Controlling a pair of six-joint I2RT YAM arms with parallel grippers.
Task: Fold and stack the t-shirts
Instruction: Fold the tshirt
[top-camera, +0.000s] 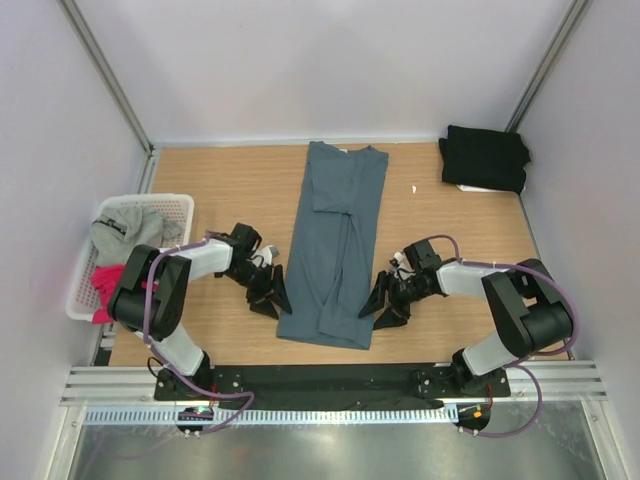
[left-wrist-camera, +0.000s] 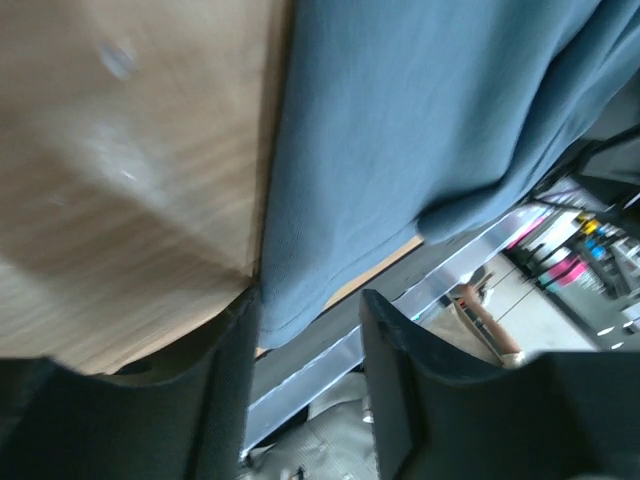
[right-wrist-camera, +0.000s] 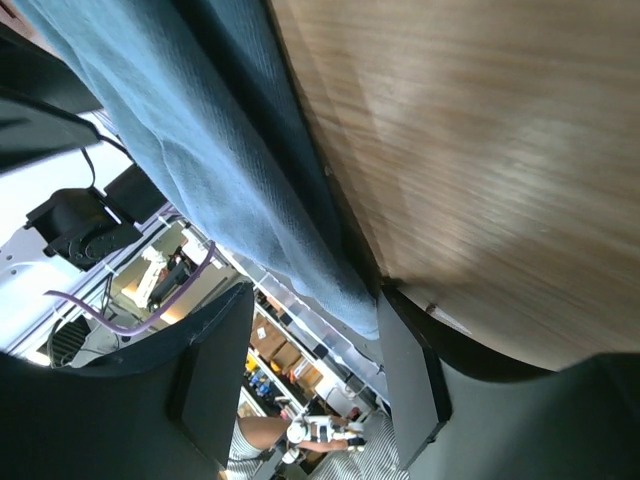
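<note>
Both my arms are low, wrists turned inward, flanking the blue shirt (top-camera: 335, 240). It lies lengthwise mid-table (top-camera: 220, 180), far edge to near edge. My left gripper (top-camera: 268, 293) is at its left side, my right gripper (top-camera: 387, 303) at its right. Both have fingers parted with the cloth edge at the gap, nothing clamped.

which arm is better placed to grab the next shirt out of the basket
Left, probably. The basket sits at the table's left edge, next to the left arm; the left pincer is at the blue-grey shirt's near left corner. The right pincer would have to cross that shirt.
</note>
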